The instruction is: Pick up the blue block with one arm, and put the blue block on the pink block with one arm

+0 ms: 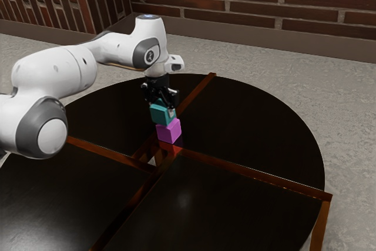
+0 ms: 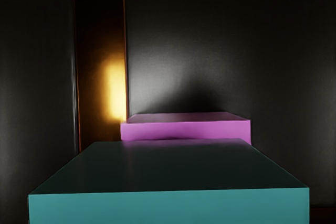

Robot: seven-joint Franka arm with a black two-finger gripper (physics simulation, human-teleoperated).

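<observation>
Teal-blue cube [image 1: 158, 114] is clamped from above between the fingers of the black two-finger gripper [image 1: 162, 104]. It hangs over the pink cube [image 1: 170, 131], offset toward the exterior view's left; contact unclear. The top-down grasp probably leaves its underside free to seat flat. The pink cube rests on the dark round table [image 1: 252, 139].

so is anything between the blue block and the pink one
Nothing visible. The gripper holds the blue block right above the pink block, with no other object between them; whether they touch is unclear.
</observation>
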